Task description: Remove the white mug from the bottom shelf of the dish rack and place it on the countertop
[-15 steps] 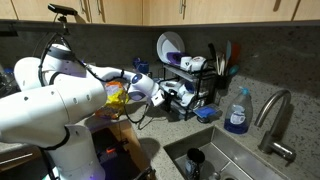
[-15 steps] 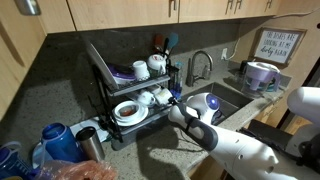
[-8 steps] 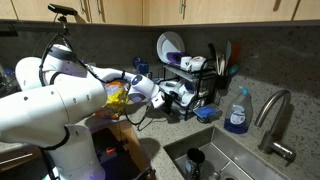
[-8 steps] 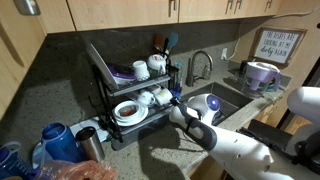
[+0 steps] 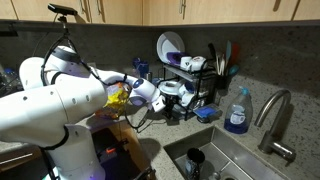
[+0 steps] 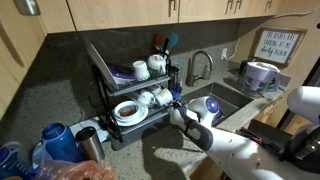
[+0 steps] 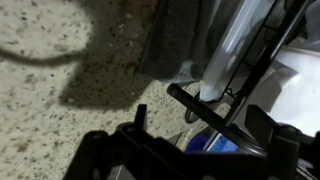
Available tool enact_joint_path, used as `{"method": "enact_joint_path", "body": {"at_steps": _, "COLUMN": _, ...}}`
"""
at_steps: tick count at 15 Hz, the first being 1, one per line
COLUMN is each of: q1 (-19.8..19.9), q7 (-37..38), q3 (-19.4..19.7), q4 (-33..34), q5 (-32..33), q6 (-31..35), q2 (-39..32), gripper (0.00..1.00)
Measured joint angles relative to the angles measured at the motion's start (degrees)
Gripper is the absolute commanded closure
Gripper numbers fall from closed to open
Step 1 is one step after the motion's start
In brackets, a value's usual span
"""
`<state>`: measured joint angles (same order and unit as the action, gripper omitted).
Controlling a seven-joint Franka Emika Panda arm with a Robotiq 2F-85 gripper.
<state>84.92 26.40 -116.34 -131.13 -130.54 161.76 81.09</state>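
The black wire dish rack (image 5: 195, 78) stands on the light speckled countertop (image 5: 150, 125) against the backsplash; it also shows in an exterior view (image 6: 105, 85). The white mug (image 6: 161, 96) sits on the bottom shelf (image 6: 140, 122) at the end nearest my arm, beside another white cup and a white plate. My gripper (image 6: 174, 104) is at the rack's end, level with the bottom shelf and just short of the mug. In the wrist view the gripper (image 7: 200, 128) is open, with a black rack wire (image 7: 205, 108) crossing between its fingers and a white surface at the right.
The upper tier holds a plate (image 5: 168, 47), cups and utensils (image 5: 222, 58). A blue soap bottle (image 5: 237, 112), faucet (image 5: 275, 118) and steel sink (image 5: 225, 158) lie beyond the rack. A blue water bottle (image 6: 58, 142) and a metal cup (image 6: 90, 143) stand near the rack's other end.
My gripper has moved down a little beside the rack's lower tier. Nothing has been picked up or moved.
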Motion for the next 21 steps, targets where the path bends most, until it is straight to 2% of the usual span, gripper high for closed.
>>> {"method": "enact_joint_path", "body": {"at_steps": 11, "q1": 1.32, "q7": 0.09, "q3": -2.32, "q4": 3.55, "q5": -1.07, "q6": 2.10, "q2": 0.86, "gripper": 0.00}}
{"method": "enact_joint_path", "body": {"at_steps": 21, "q1": 5.56, "q7": 1.07, "q3": -3.46, "q4": 8.03, "q5": -1.09, "q6": 5.09, "q2": 2.08, "gripper": 0.00}}
